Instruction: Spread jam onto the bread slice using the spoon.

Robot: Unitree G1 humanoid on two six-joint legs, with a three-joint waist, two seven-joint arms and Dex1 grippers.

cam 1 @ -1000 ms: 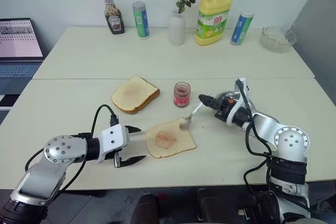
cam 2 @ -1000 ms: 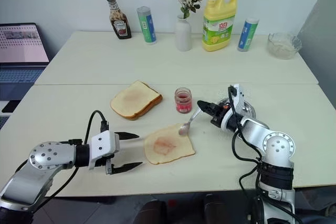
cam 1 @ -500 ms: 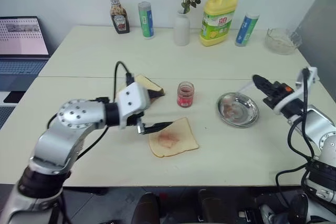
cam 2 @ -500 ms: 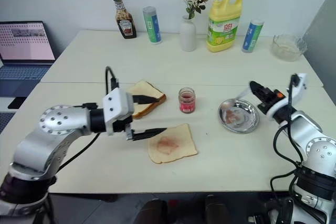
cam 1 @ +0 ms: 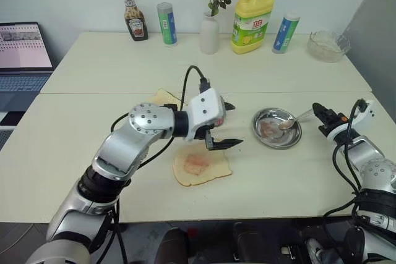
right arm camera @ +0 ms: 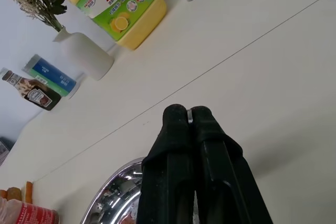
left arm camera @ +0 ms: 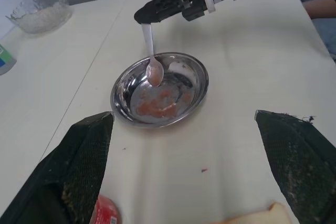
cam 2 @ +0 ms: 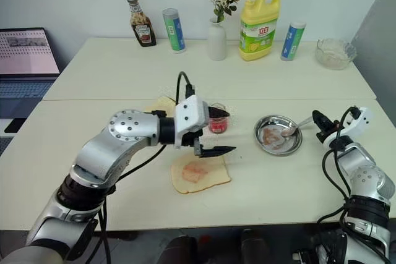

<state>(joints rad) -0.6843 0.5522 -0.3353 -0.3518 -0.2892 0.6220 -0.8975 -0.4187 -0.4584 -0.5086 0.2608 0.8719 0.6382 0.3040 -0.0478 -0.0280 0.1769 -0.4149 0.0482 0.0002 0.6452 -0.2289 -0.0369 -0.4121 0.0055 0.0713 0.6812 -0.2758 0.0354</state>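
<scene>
A: How far along is the jam job looking?

B: Most of the way, I'd judge. The bread slice [cam 1: 202, 166] is lying flat on the surface [cam 1: 93, 146], just in front of the left pincer [cam 1: 226, 125], and it is already wearing a reddish-pink smear of jam [cam 1: 197, 163] across its middle. The smear is covering only the centre, though; the edges are showing bare.

A: And the spoon?

B: The right pincer [left arm camera: 140, 16] is pinching the spoon [left arm camera: 153, 55] by its handle, fingers pressed together on it. The bowl of the spoon is dipping into the round steel dish [cam 1: 276, 128], well to the right of the bread slice, and the dish is carrying streaks of jam too.

A: So it is being put away?

B: That is my reading: the spoon is sitting over the dish as if it is being parked, but the grip is not let go yet.

A: What is the left pincer doing?

B: It is hanging spread wide, holding nothing, between the bread slice and the jam jar [cam 2: 216, 120]. The jar is standing just behind the bread slice, partly hidden by that pincer. I can't tell whether it is reaching for the jar or for something else.

A: What is left, then?

B: As I judge it, either another spoonful to cover the bare edges, or just releasing the spoon into the dish.
</scene>
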